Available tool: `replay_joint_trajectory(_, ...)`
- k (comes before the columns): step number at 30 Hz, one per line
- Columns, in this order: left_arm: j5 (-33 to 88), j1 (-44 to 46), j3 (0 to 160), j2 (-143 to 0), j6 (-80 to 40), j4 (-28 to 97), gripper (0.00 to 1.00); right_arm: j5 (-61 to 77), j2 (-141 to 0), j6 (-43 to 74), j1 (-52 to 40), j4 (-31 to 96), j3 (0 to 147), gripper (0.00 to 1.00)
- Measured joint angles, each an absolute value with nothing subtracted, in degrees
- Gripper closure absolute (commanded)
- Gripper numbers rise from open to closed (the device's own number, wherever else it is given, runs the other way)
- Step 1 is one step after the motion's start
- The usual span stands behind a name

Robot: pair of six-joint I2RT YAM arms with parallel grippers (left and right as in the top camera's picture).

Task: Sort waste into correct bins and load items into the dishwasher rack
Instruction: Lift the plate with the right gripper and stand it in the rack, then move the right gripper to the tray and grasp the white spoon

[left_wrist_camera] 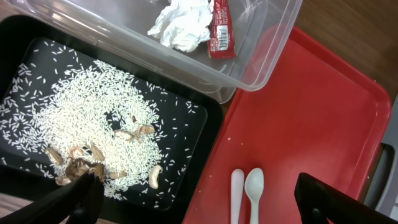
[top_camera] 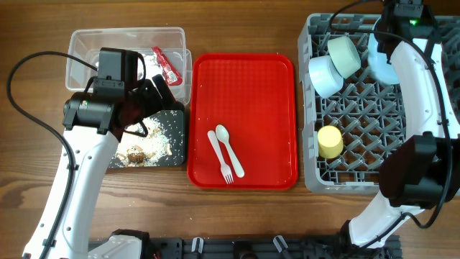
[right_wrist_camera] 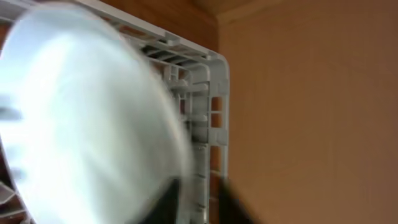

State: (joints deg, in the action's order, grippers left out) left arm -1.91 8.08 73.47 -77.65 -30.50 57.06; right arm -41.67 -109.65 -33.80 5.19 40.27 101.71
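**Operator:** Report the left gripper.

**Technician:** The left gripper (left_wrist_camera: pixel 198 185) hangs over the shallow black rectangular tray (left_wrist_camera: pixel 205 134). Its fingers (left_wrist_camera: pixel 81 198) are spread to full width with nothing between them.

**Operator:** Location of the waste?

**Technician:** The crumpled white tissue (left_wrist_camera: pixel 183 25) and the small red-and-white wrapper (left_wrist_camera: pixel 219 28) lie touching inside the clear rectangular plastic tub (left_wrist_camera: pixel 261 65), at the far left corner of the tabletop (top_camera: pixel 36 29). The white rice grains (left_wrist_camera: pixel 81 118) and beige-brown food scraps (left_wrist_camera: pixel 81 167) lie in the black tray, which sits against the tub's near side. From overhead, the left arm (top_camera: pixel 79 165) covers part of the tissue and part of both bins.

**Operator:** Items?

**Technician:** The white plastic fork (top_camera: pixel 220 155) and white plastic spoon (top_camera: pixel 230 150) lie side by side by the red tray's near edge. In the large square grey plastic rack (top_camera: pixel 359 169), the mint green bowl (top_camera: pixel 345 55) and the light blue bowl (top_camera: pixel 325 75) lean together at the far left corner. The small yellow cup (top_camera: pixel 330 142) sits at the left edge. The pale blue round plate (top_camera: pixel 379 66) is at the far edge, partly hidden by the right arm (top_camera: pixel 420 79).

**Operator:** Right gripper?

**Technician:** The right gripper (right_wrist_camera: pixel 199 200) is at the plate's rim. The wrist view is blurred, so I cannot tell whether its fingers clamp the plate.
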Motion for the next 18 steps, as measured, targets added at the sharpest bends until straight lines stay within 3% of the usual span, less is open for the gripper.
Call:
replay_joint_trajectory(8, -1.91, 8.08, 73.47, -77.65, -30.50, 57.04, 0.00, -38.52, -109.65, -30.57, 5.19, 40.01, 101.71, 0.00)
replay_joint_trajectory(18, -1.91, 8.08, 73.47, -77.65, -30.50, 57.04, 0.00, -30.98, -101.69, -15.77, 3.70, 42.98, 101.71, 0.00)
